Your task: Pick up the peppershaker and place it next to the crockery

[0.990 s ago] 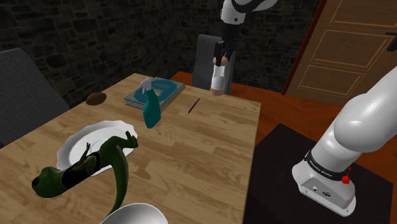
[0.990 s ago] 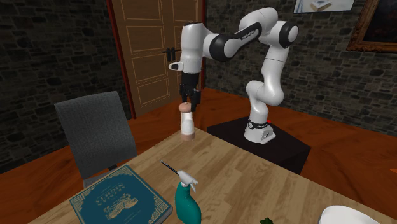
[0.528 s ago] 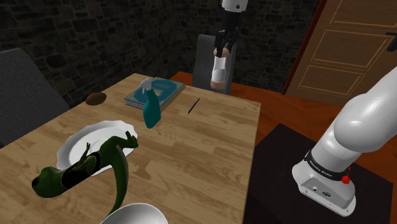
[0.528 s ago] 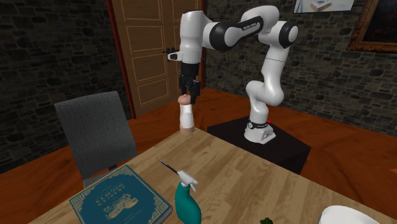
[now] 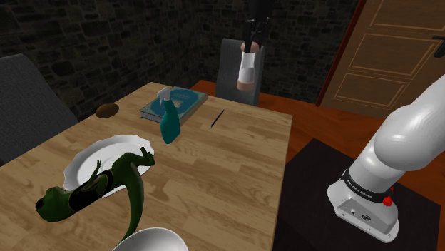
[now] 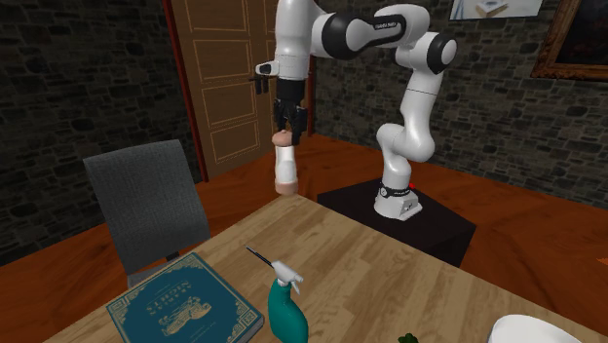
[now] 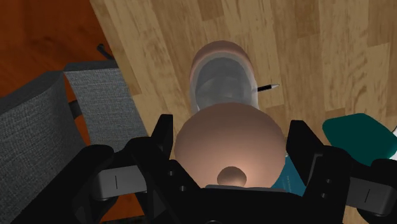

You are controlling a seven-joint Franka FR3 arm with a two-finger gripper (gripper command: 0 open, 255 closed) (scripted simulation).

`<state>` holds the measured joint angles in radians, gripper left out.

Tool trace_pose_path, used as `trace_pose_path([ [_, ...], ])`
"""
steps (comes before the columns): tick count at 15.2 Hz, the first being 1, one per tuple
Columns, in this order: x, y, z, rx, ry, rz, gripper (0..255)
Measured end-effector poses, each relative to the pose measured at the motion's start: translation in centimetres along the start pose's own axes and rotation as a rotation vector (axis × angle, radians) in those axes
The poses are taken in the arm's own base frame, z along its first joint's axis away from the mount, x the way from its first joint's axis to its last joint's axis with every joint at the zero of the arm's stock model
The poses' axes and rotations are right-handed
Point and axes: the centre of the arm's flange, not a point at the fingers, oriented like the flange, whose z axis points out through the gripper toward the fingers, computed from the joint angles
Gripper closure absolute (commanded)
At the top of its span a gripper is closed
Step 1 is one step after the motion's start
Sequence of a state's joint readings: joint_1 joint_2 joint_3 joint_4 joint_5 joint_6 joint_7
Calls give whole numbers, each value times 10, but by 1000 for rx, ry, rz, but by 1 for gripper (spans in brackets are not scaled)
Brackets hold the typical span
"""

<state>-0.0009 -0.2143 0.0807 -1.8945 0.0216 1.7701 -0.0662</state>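
The pepper shaker (image 5: 247,70) is a pale cylinder with a pinkish-brown rounded top. It hangs upright above the table's far corner, off the wood (image 5: 235,171). My gripper (image 5: 249,45) is shut on its top from above. In the second exterior view the shaker (image 6: 285,168) hangs under the gripper (image 6: 285,133), in front of the door. In the wrist view both fingers (image 7: 162,137) clasp the shaker's cap (image 7: 229,137), and my gripper (image 7: 229,145) looks down on the table edge. The crockery, a white plate (image 5: 80,162) and a white bowl (image 5: 150,241), lies at the near left of the shoulder view.
A green figure (image 5: 100,189) lies across the plate. A teal spray bottle (image 5: 169,120), a blue book (image 5: 175,102), a thin dark pen (image 5: 217,118) and a brown lump (image 5: 108,110) sit on the far half. A grey chair (image 6: 151,209) stands beyond the table's far edge.
The gripper has risen straight up with the pepper shaker, which has left the table's far corner and now hangs clear above it.
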Motion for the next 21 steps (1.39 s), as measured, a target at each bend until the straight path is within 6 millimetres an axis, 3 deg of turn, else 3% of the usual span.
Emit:
trace_pose_path([
  [11, 2, -5, -54, 0, 0, 0, 255],
  [15, -19, -42, -59, 1, 0, -1, 255],
  [21, -54, -116, -61, 1, 0, -1, 255],
])
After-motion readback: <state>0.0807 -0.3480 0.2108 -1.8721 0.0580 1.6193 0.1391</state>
